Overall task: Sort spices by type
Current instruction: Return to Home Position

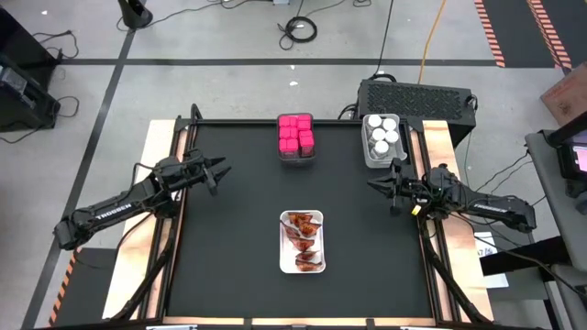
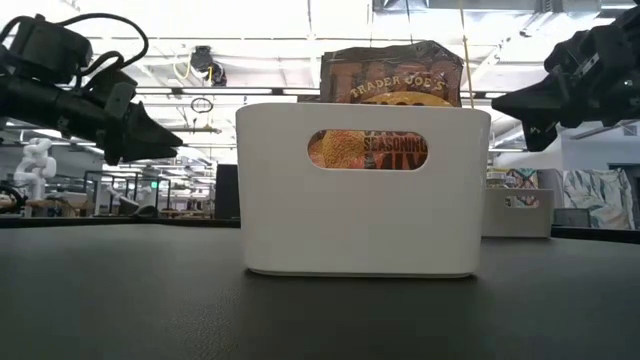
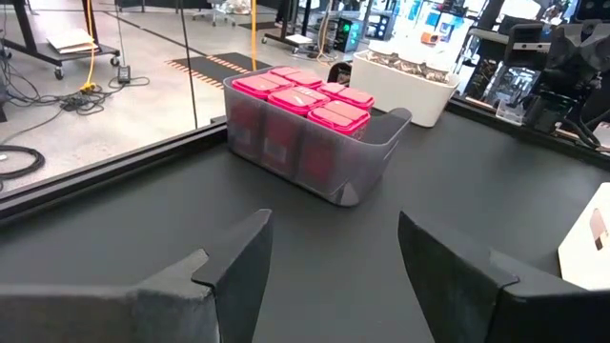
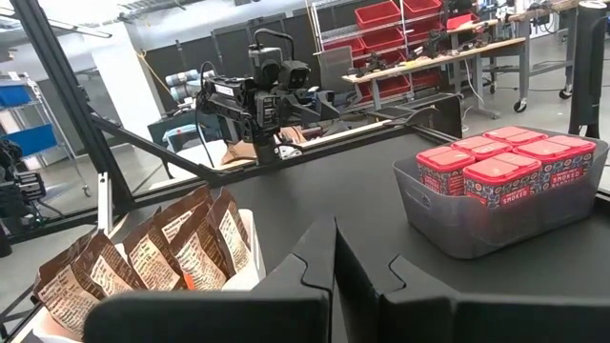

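Observation:
Seen from above, the pink cube boxes sit packed in a clear bin at the far middle of the table. The white-capped jars fill a grey bin at the far right. The red-orange packets stand in a white tray in the near middle, and the low view shows them as packets rising above the tray wall. My left gripper hovers open at the left side, its fingers pointing at the pink boxes. My right gripper hovers shut at the right side, below the jar bin.
The white tray stands in the middle of the table between the two arms. The clear bin with the pink boxes is beyond it. Bare black tabletop lies between the containers and along the near edge. A black box sits just past the far right corner.

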